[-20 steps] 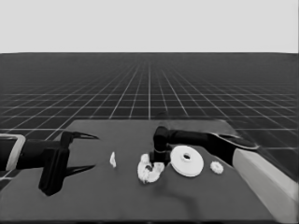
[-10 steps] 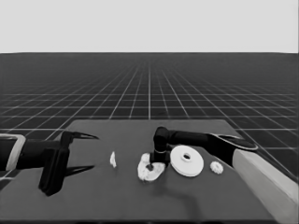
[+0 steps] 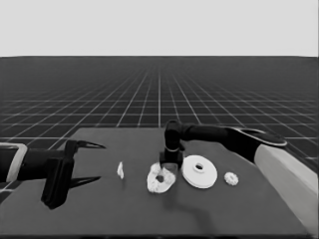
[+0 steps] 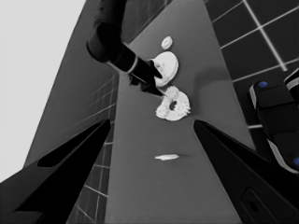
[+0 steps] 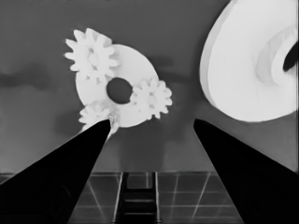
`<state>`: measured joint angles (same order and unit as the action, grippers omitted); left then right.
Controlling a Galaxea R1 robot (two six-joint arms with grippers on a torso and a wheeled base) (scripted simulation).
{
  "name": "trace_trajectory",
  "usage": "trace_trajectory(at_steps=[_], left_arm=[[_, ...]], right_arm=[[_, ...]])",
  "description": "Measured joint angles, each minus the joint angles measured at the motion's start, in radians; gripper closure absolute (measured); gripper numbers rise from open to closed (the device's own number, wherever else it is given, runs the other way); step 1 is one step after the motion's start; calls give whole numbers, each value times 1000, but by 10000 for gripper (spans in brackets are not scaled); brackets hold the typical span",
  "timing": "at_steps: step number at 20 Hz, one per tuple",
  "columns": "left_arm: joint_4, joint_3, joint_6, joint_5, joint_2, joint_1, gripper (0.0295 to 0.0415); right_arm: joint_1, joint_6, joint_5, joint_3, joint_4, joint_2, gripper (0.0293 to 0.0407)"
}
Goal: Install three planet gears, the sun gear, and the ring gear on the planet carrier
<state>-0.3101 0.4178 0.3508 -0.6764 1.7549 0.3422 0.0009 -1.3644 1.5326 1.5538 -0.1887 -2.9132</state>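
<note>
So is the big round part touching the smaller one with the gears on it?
Apart. The right wrist view shows dark table between the larger round part and the smaller round part.

My table (image 3: 124,209) looks dark, matt and smooth. The toothed gears (image 5: 92,56) and the larger round part (image 5: 243,65) look like smooth, matt white plastic. My fingers (image 5: 60,177) are plain matt black.

Two arms, black near gripper, pale grey farther back. Left arm (image 3: 20,164): pale grey cuff, black forearm, blocky black wrist. Right arm (image 3: 279,164): broad pale grey segment, slim black rounded link, elbow-like bend. Each gripper: two long, pointed black fingers (image 5: 51,186), wedge-shaped.
</note>
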Motion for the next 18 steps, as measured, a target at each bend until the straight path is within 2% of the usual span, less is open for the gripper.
trace_trajectory(at_steps=[4,5,6,8,10,14,16,18], left_arm=[[0,0,0,0,0,0,326],[0,0,0,0,0,0,326],[0,0,0,0,0,0,326],[0,0,0,0,0,0,326],[0,0,0,0,0,0,326],[0,0,0,0,0,0,326],[0,0,0,0,0,0,326],[0,0,0,0,0,0,326]], right_arm=[[5,-1,1,-1,6,0,315],[14,87,-15,-279,19,230,314],[22,230,-35,-351,33,512,315],[28,487,-66,-220,59,698,315],[30,589,-75,-132,71,723,315],[30,638,-79,-85,78,724,315],[-104,659,-184,-16,-6,689,315],[-150,672,-222,26,-30,667,315]])
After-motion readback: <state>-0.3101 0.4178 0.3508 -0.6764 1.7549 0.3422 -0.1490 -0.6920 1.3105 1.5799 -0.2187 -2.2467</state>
